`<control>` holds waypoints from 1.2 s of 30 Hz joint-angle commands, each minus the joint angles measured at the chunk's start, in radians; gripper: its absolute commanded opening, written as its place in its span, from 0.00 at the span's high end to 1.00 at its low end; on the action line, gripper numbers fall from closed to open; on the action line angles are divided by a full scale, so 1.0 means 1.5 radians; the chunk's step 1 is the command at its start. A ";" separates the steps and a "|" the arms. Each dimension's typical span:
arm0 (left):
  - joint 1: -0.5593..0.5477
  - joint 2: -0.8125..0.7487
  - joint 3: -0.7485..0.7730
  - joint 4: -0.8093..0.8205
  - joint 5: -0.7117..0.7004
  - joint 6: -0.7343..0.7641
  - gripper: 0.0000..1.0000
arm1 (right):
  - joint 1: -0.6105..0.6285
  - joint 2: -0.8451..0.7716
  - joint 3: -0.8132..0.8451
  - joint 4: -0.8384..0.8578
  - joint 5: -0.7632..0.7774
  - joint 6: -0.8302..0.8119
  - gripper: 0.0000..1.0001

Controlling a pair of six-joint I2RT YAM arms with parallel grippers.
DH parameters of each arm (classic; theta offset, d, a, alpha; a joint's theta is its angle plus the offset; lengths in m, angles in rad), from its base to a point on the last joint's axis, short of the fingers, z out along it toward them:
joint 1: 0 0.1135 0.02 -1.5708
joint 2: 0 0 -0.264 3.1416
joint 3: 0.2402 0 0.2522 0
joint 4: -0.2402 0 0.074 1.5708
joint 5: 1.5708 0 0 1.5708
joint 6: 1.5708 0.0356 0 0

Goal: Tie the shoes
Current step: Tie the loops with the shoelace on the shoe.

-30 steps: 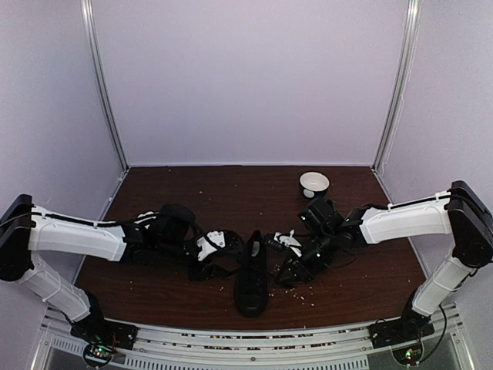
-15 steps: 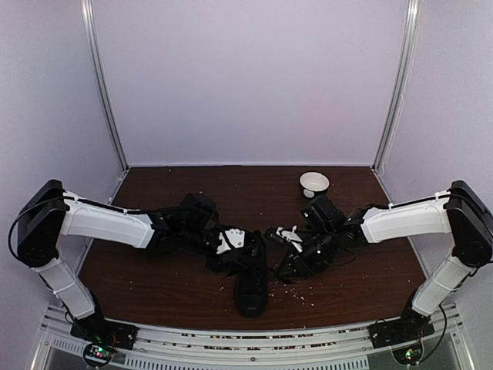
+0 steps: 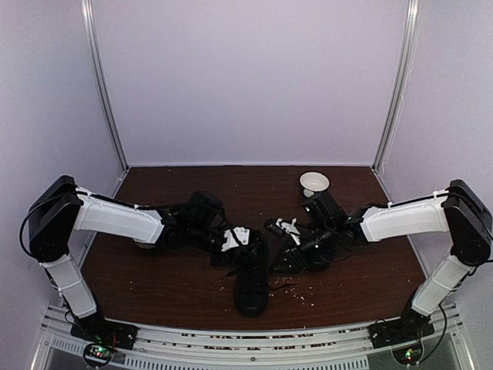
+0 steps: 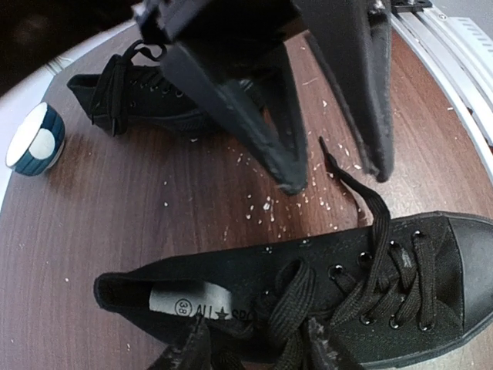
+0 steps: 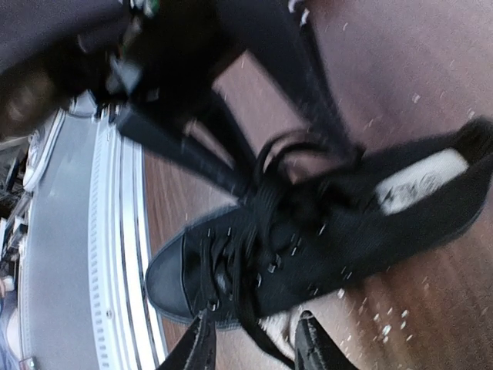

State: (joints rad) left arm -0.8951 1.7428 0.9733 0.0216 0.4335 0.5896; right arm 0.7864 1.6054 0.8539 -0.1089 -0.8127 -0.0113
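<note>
One black sneaker [image 3: 251, 287] lies mid-table, toe toward the near edge; it also shows in the left wrist view [image 4: 231, 270] and the right wrist view [image 5: 339, 220]. My left gripper [image 3: 239, 237] is open over its tongue, with a lace loop [image 4: 296, 301] running between the fingers [image 4: 185, 351] without being pinched. My right gripper [image 3: 279, 240] is open just right of the shoe, and in its own view [image 5: 254, 343] a lace strand [image 5: 258, 231] hangs between its fingers. The second sneaker [image 4: 146, 96] lies beyond, under the right arm.
A white and blue bowl [image 3: 314, 183] stands at the back right, and shows in the left wrist view [image 4: 31, 139] next to the second sneaker. White crumbs [image 4: 266, 206] are scattered over the brown table. A metal rail [image 5: 115, 254] runs along the near edge.
My left gripper has moved right, onto the shoe's opening. My right gripper has moved slightly back and left. A loose lace end now lies on the table right of the shoe.
</note>
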 commanded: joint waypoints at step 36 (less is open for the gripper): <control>-0.038 -0.048 -0.080 0.067 -0.074 0.104 0.29 | 0.034 0.072 0.054 0.130 0.027 0.016 0.89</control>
State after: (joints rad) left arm -0.9466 1.6573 0.8417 0.1020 0.3515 0.7216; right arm 0.8337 1.7287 0.9211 0.0937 -0.7700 0.0261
